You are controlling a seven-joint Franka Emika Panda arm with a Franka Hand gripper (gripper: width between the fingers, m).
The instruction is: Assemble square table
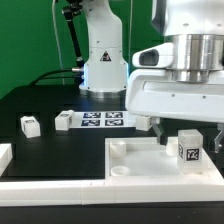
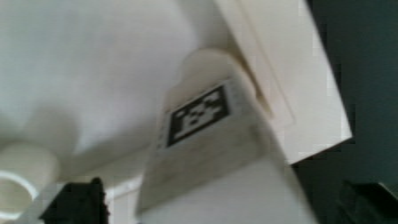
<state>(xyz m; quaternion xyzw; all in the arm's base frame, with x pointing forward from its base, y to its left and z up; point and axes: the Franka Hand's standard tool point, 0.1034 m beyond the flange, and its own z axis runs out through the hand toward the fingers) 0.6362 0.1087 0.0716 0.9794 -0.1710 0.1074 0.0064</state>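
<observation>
Gripper jaws apart, holding nothing | 1 tagged leg sits on the square tabletop by its rim, exterior view's right | I judge it directly below, between the fingertips, long axis looking upright | next: close at about this height, I reckon.

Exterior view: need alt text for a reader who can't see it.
The arm's tool hangs low over a white square tabletop, just above a tagged white leg resting on it. Three more legs and the marker board lie on the black table beyond.
</observation>
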